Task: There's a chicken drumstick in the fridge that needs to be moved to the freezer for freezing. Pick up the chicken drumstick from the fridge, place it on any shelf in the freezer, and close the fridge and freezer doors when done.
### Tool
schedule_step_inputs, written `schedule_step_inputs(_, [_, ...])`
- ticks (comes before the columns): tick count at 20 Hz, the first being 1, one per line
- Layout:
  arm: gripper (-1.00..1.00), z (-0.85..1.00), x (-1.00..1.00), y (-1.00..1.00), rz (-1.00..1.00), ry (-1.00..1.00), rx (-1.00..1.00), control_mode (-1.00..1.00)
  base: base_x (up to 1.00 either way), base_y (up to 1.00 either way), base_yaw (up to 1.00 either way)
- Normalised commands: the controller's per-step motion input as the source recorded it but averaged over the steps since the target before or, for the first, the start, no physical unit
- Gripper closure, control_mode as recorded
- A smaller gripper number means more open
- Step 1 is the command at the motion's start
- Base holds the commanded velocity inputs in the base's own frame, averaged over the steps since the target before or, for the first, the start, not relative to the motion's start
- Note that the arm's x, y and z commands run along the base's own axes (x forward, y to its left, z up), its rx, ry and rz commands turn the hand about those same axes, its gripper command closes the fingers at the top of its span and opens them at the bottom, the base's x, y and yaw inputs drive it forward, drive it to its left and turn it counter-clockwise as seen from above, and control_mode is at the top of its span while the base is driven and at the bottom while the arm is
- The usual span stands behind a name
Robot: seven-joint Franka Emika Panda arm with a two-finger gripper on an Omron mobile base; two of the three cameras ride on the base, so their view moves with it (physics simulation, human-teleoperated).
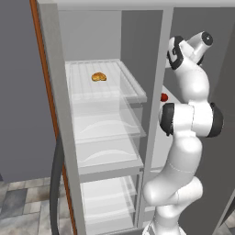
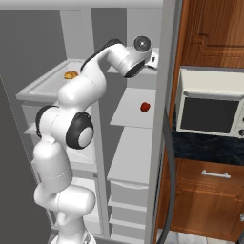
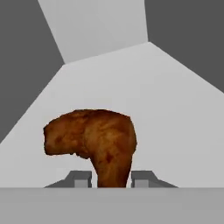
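The chicken drumstick (image 3: 94, 138), a reddish-brown lump, is held above the light-grey freezer shelf (image 3: 175, 109) with its thin end between my fingertips. My gripper (image 3: 111, 179) stands slightly open around that end. In the right base view the arm reaches into the top of the freezer (image 2: 138, 119), where the gripper (image 2: 154, 60) is partly hidden by the door edge. The fridge (image 1: 105, 119), with its clear glass shelves, stands open to the left. Both doors are open: the fridge door (image 1: 18, 92) and the freezer door (image 1: 225, 151).
A golden bun (image 1: 98, 77) sits on the fridge's top glass shelf. A small red fruit (image 2: 145, 106) rests on the freezer shelf below my hand. A microwave (image 2: 209, 109) stands on the dark counter to the right, with wooden cabinets around it.
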Motion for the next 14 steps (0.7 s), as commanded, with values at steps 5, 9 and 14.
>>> schedule_step_inputs(5, [-1.0, -0.43, -0.01, 0.02, 0.0, -0.13, 0.0, -1.0, 0.0, 0.0, 0.0])
schedule_step_inputs(9, [-1.0, -0.16, -0.27, 0.0, -0.01, -0.03, 0.0, -1.0, 0.0, 0.0, 0.0])
schedule_step_inputs(14, [-1.0, 0.01, -0.65, 0.0, -0.07, 0.0, 0.0, -1.0, 0.0, 0.0, 0.0])
